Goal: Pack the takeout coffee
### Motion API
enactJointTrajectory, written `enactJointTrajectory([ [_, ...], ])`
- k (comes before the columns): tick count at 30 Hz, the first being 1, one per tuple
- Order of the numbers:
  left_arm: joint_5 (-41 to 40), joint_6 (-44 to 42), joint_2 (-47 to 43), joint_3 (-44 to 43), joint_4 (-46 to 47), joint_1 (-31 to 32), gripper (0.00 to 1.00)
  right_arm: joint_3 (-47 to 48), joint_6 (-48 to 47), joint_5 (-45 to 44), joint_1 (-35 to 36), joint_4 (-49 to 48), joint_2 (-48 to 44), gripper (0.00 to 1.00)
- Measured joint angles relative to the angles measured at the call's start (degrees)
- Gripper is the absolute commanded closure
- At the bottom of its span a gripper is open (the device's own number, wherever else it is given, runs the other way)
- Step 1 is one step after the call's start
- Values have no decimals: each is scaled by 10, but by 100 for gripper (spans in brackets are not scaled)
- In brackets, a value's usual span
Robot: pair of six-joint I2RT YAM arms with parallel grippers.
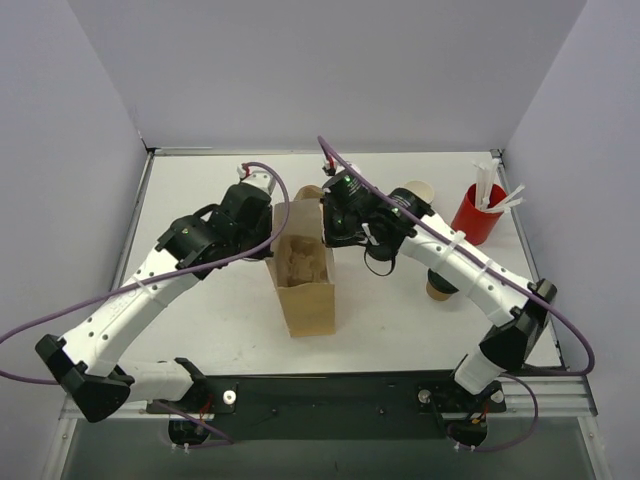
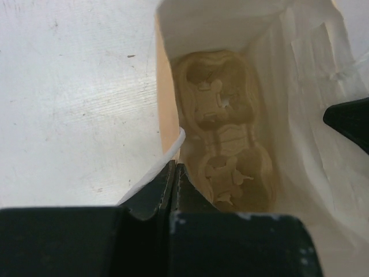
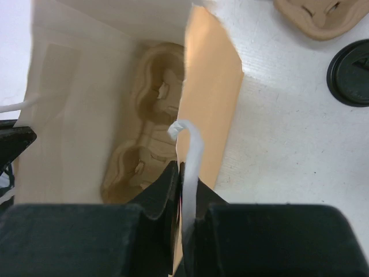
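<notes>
The brown paper bag (image 1: 306,285) stands open in the middle of the table, with a moulded pulp cup carrier (image 2: 225,133) lying at its bottom. My left gripper (image 1: 272,238) is shut on the bag's left rim (image 2: 167,115), its fingertips (image 2: 170,176) pressed together over the paper. My right gripper (image 1: 331,237) is shut on the bag's right rim, with the white handle cord (image 3: 193,150) pinched between its jaws. The takeout coffee (image 1: 420,189), a small tan cup with a black lid, stands partly under the right forearm, away from both grippers.
A red cup (image 1: 478,213) full of white sticks stands at the back right. A second pulp carrier (image 3: 323,17) and a flat black lid (image 3: 350,72) lie on the table right of the bag. Another tan cup-like thing (image 1: 438,290) sits behind the right arm.
</notes>
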State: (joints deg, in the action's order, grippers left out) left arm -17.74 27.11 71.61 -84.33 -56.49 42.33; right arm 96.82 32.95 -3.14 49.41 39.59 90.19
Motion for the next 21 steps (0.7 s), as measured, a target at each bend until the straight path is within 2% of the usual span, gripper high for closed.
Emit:
enactJointTrajectory([
  [5,2,8,20,31,23,-4,100,-9,-1,6,-7,7,48,100],
  [17,1,7,19,-35,-9,-3,100,44,-18,-11,-6,50,31,100],
  [18,1,7,19,-35,-11,-3,100,44,-18,-12,-6,52,30,96],
  [19,1,7,19,-35,-12,-3,100,44,-18,-12,-6,54,30,77],
  [21,2,7,19,-34,-13,-3,100,44,-19,-10,-6,56,31,59],
])
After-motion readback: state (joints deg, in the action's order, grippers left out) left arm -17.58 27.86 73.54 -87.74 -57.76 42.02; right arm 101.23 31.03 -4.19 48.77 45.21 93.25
